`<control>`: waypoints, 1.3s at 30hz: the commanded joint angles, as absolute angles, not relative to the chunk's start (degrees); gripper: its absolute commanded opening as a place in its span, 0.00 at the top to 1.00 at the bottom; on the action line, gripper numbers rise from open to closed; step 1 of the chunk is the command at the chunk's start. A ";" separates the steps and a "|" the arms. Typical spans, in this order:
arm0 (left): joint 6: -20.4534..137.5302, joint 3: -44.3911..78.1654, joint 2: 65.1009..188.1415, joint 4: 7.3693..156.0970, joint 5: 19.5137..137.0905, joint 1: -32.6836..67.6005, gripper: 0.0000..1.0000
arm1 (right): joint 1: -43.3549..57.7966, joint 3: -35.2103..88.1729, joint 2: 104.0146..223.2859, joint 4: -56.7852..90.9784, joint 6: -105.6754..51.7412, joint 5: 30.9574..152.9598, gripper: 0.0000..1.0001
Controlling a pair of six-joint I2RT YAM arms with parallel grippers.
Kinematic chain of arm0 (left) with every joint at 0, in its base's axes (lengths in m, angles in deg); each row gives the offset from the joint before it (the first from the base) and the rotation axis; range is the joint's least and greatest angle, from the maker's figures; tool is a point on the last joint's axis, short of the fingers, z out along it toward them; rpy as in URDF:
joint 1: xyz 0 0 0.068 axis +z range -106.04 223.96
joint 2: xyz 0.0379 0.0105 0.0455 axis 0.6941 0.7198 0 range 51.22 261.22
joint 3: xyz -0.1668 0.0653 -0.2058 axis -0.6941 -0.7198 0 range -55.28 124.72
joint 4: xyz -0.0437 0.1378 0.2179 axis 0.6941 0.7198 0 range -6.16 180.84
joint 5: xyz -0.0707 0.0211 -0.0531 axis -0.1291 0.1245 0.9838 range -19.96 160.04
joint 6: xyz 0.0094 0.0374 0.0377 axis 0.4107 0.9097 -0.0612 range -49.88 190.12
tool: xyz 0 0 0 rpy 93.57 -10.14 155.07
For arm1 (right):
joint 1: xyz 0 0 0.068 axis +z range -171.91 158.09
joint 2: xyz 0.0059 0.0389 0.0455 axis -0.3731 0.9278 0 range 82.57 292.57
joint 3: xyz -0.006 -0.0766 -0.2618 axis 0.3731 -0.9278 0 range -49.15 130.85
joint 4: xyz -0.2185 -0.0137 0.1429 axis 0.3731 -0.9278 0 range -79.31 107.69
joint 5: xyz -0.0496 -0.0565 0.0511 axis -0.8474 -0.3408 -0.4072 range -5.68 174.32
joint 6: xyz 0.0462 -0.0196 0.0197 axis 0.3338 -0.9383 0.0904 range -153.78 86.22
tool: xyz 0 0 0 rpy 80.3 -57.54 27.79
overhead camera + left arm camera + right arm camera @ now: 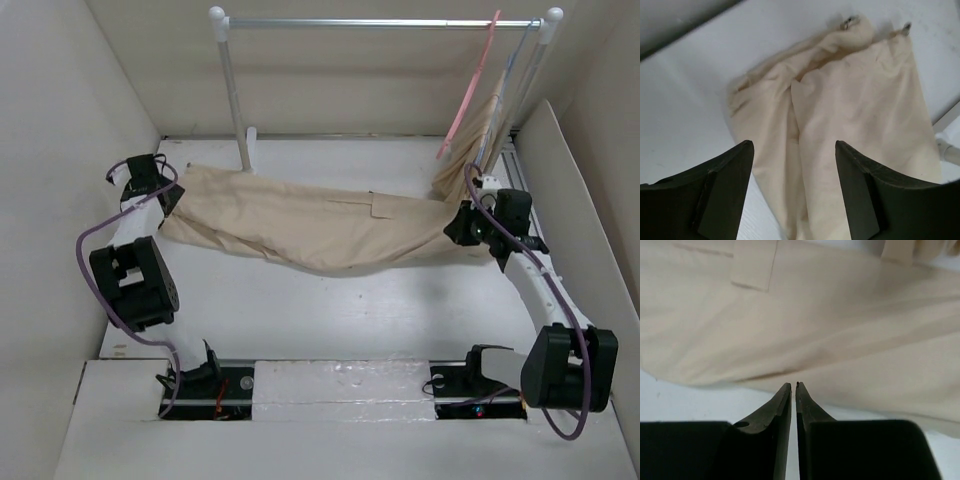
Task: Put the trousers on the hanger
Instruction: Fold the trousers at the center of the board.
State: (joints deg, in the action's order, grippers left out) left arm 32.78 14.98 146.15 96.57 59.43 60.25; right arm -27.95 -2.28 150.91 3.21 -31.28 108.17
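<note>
The beige trousers (320, 225) lie spread across the table from left to right, pocket flap (380, 205) up. The pink hanger (470, 85) hangs tilted from the rail at the back right. My left gripper (172, 200) is open over the trousers' left end; in the left wrist view (794, 145) the cloth (855, 100) lies between and below the fingers, drawstring tips (850, 22) at its far edge. My right gripper (455, 228) is shut and empty at the trousers' right end; in the right wrist view (793, 385) its tips sit at the cloth's (840, 330) near edge.
A metal rail (380, 22) on white posts (235, 100) spans the back. A smaller bunched beige cloth (485, 140) hangs from a thin wire hanger (515, 60) beside the pink one. White walls close both sides; a slanted board (570, 190) stands at the right.
</note>
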 commanded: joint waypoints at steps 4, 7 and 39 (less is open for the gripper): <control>31.53 20.56 154.83 94.39 65.82 59.25 0.38 | -24.81 -6.78 144.80 -1.82 -38.88 111.56 0.50; 31.71 21.71 157.21 92.81 66.70 59.25 0.39 | -22.36 -8.02 144.45 -3.92 -40.37 112.10 0.49; 33.29 12.22 149.04 104.93 46.40 60.03 0.55 | -18.82 -7.85 145.94 -5.77 -40.72 109.01 0.42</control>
